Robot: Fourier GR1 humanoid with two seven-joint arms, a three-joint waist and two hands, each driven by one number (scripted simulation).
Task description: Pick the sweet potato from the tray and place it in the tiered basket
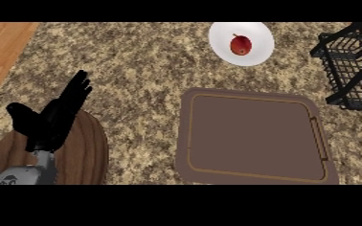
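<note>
The brown tray [254,136] lies flat on the speckled counter, right of centre, and nothing shows on its surface. No sweet potato is visible anywhere. At the right edge stands the black wire tiered basket [343,62], only partly in view. My left hand [53,117] shows at the lower left, open with fingers straight and pointing up, resting far from the tray. My right hand does not appear in the view.
A white plate [258,32] at the top centre holds a red fruit [241,45]. A round wooden board [88,148] lies under my left forearm at the lower left. A strip of light wood [14,38] borders the counter at the upper left.
</note>
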